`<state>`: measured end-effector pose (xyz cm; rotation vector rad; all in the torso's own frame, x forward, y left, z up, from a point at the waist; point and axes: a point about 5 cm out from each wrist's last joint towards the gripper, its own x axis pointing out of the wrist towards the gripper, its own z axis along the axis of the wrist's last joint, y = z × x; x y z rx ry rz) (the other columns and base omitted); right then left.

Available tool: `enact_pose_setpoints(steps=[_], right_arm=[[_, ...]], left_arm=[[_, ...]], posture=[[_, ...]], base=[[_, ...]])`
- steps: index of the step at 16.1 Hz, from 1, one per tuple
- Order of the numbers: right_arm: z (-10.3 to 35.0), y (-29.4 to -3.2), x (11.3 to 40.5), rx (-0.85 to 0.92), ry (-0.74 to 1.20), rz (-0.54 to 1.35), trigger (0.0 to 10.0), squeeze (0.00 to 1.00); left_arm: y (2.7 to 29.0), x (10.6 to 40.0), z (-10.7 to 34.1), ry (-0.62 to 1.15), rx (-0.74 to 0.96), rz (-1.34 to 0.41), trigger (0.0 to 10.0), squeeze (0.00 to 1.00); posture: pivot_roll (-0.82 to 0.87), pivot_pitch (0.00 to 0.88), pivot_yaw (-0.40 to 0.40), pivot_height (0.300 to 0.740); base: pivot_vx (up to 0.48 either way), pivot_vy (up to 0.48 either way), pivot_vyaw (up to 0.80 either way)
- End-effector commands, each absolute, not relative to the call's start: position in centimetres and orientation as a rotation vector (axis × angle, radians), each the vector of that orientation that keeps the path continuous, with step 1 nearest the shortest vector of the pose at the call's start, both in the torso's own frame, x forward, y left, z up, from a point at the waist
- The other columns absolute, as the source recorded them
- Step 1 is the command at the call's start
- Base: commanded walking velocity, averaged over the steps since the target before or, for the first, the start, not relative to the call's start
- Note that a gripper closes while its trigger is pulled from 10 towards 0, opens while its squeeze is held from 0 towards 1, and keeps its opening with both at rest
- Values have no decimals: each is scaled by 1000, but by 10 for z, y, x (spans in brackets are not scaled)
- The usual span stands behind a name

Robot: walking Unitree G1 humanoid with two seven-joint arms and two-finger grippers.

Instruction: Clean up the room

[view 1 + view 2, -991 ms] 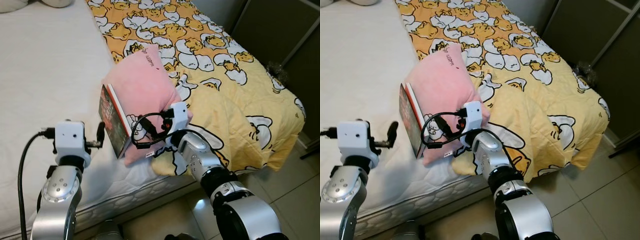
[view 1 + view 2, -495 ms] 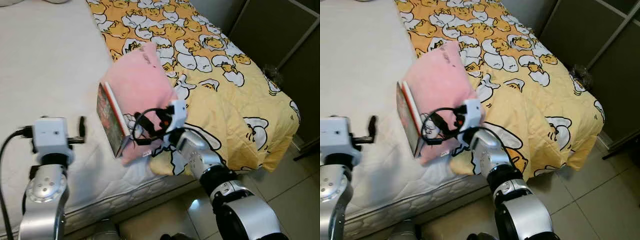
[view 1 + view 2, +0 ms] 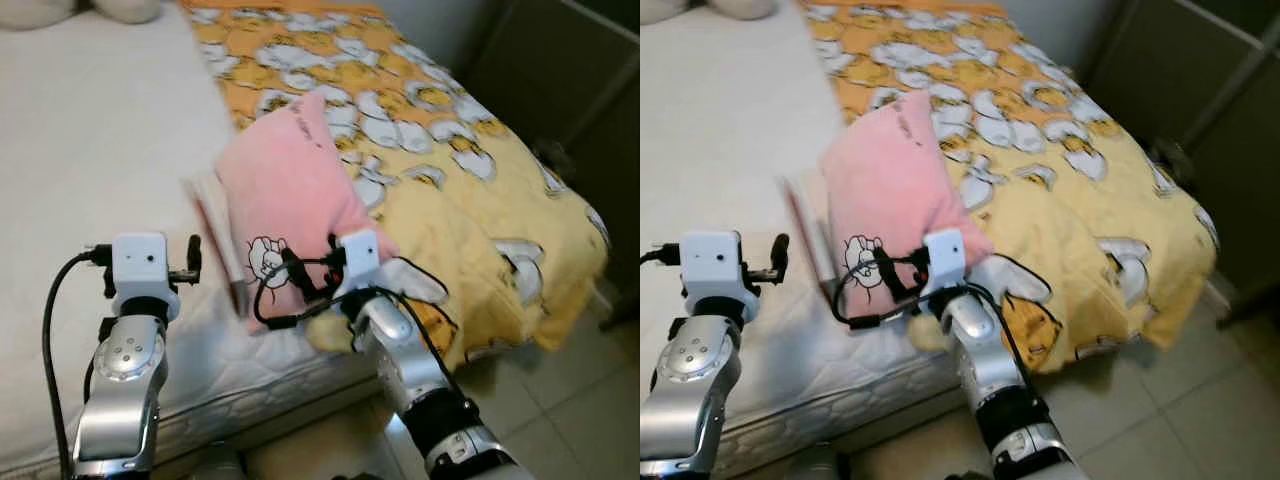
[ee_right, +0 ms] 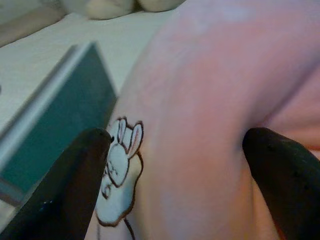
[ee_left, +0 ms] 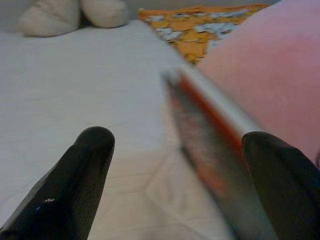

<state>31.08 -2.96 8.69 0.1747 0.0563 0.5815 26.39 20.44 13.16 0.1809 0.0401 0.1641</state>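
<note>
A pink pillow (image 3: 285, 190) with a small rabbit print lies propped on the bed, beside a thin book (image 3: 213, 235) that is tipping away from it onto the white mattress (image 3: 90, 150). My right gripper (image 4: 177, 136) is open at the pillow's near end, its fingers (image 4: 75, 185) wide apart with the pillow's fabric between them. My left gripper (image 5: 177, 140) is open just left of the book, level with it and pointing at its blurred cover (image 5: 210, 150); nothing is held.
A yellow cartoon-print duvet (image 3: 440, 140) covers the right half of the bed and hangs over its foot. Cream plush shapes (image 5: 70, 17) sit at the head. A dark wardrobe (image 3: 590, 60) stands on the right, with tiled floor (image 3: 590, 400) below the bed edge.
The view has shifted. My left gripper, which had pulled away to the left, is back close to the book. The pillow's near end has turned so its rabbit print faces me.
</note>
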Motion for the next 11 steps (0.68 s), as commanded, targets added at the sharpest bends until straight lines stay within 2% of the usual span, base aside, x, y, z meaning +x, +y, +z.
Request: enact_pose_setpoints(steps=[1, 11], right_arm=[[98, -32, 316, 161, 12, 574, 10000, 0], [98, -32, 316, 161, 12, 574, 10000, 0]], left_arm=[[198, 265, 130, 43, 183, 137, 10000, 0], [198, 265, 130, 43, 183, 137, 10000, 0]], posture=[[188, 26, -117, 732], [188, 26, -117, 732]], base=[[0, 0, 0], [0, 0, 0]])
